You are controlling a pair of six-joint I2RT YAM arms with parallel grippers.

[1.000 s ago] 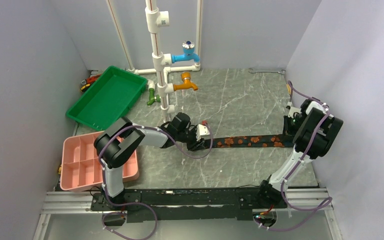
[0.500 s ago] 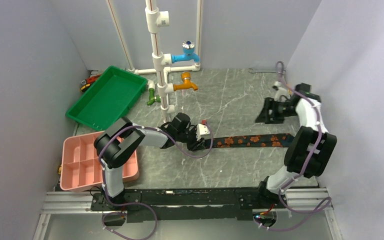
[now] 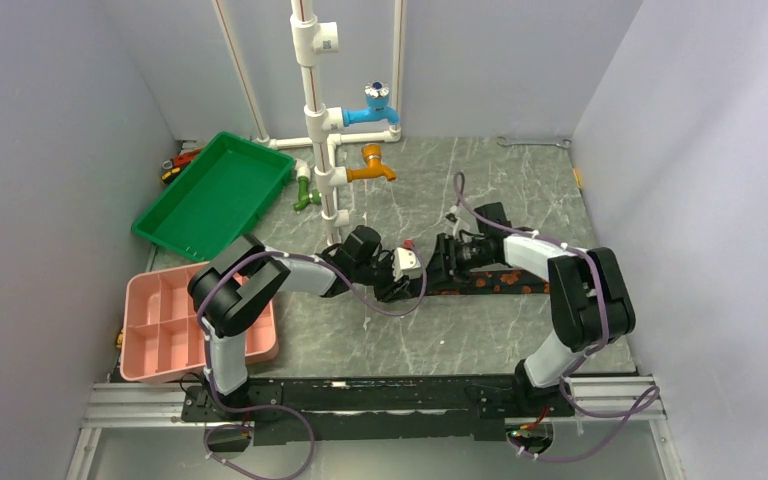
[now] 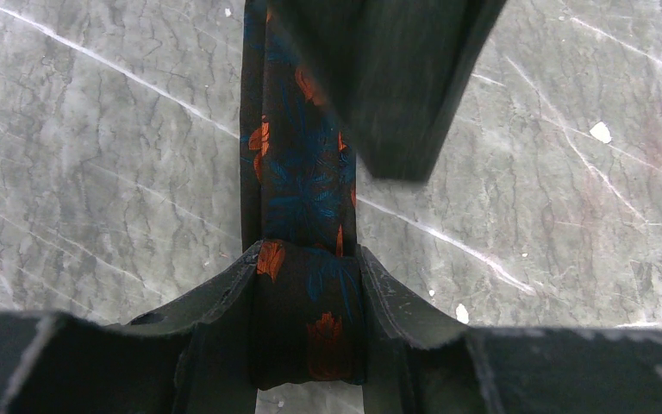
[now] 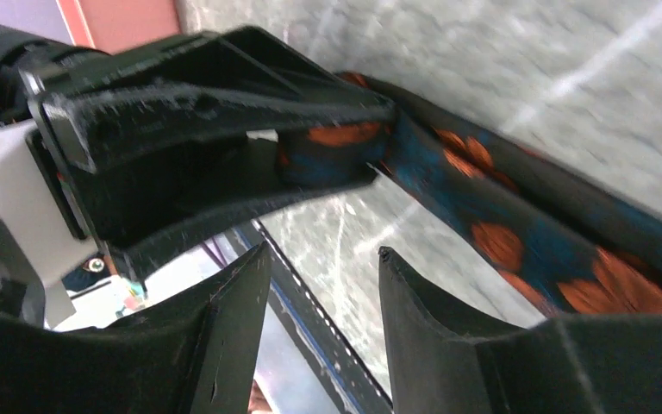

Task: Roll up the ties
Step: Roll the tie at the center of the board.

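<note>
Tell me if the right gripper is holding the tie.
No, the right gripper has its jaws apart with nothing between them; the tie lies beyond them.

The top view is bright and clear. Soft light comes from above, so shadows on the gray desk (image 3: 480,330) are faint. In the left wrist view the tie (image 4: 297,172) is sharp in the middle, but the top is fuzzy. The right wrist view is smeared, and dark low down.
</note>
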